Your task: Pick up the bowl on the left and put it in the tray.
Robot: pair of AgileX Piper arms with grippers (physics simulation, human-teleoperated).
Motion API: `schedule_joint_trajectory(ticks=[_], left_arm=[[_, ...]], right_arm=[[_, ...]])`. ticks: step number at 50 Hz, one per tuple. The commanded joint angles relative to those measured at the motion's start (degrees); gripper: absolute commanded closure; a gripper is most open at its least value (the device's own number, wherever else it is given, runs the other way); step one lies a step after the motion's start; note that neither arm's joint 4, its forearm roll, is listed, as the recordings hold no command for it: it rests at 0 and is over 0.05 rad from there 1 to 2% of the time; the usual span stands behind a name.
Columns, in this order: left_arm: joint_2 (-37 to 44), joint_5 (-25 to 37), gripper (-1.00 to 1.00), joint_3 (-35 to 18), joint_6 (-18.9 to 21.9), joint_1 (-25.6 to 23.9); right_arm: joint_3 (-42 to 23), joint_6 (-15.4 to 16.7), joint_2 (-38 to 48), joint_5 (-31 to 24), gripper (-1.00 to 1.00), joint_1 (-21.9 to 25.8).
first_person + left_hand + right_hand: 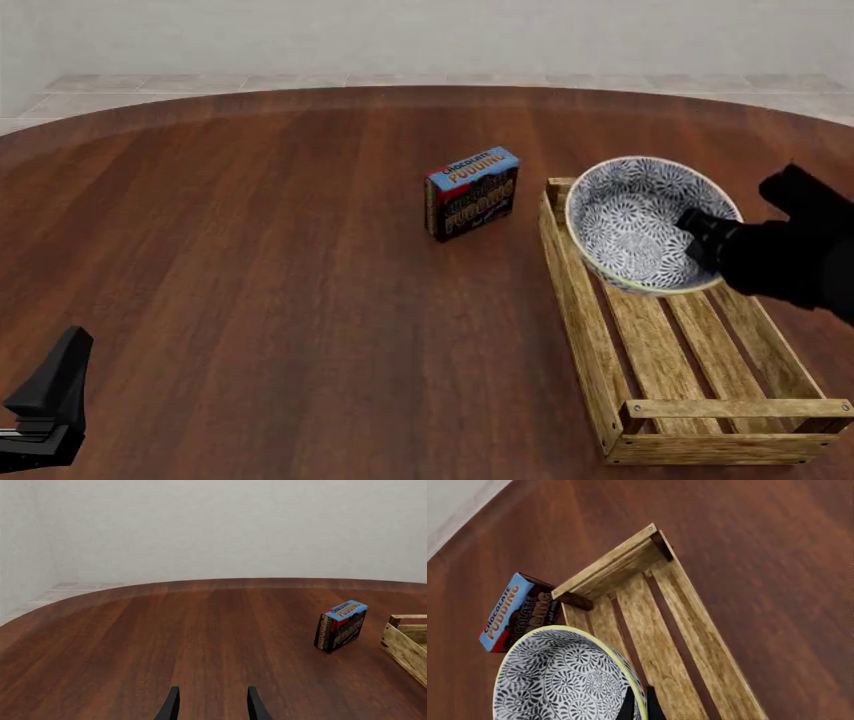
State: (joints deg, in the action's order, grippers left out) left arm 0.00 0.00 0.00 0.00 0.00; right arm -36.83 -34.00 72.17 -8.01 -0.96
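The bowl [634, 220], white with a dense dark blue floral pattern and a pale rim, hangs tilted over the far end of the tray [581, 310], its inside facing the front camera. My right gripper [701, 238] is shut on the bowl's rim at its right side. In the right wrist view the bowl [560, 680] sits just beside the pinched fingers of that gripper [639, 706], with the tray's slats [680, 645] below. My left gripper [210, 706] is open with nothing between its fingers, low at the table's near left, and its arm [51, 400] shows there.
A small blue-topped pudding box [473, 192] stands upright just left of the tray's far end, also in the wrist views [340, 625] [510, 612]. A corner of the tray [407, 645] shows in the left wrist view. Dark wood table [267, 250] all around.
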Motion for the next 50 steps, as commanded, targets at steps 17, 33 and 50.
schedule_joint_trajectory(ticks=[17, 33, 50], left_arm=[[0.0, 0.0, -1.00, 0.0, 0.0, 0.0], [0.0, 0.0, -1.00, 0.0, 0.0, 0.0], [0.0, 0.0, -1.00, 0.0, 0.0, 0.0]], right_arm=[[2.7, -1.5, 0.9, 3.5, 1.00, -1.3], [3.8, -2.0, 0.7, 4.5, 1.00, -2.8], [5.3, -3.0, 2.1, 7.1, 1.00, -3.0]])
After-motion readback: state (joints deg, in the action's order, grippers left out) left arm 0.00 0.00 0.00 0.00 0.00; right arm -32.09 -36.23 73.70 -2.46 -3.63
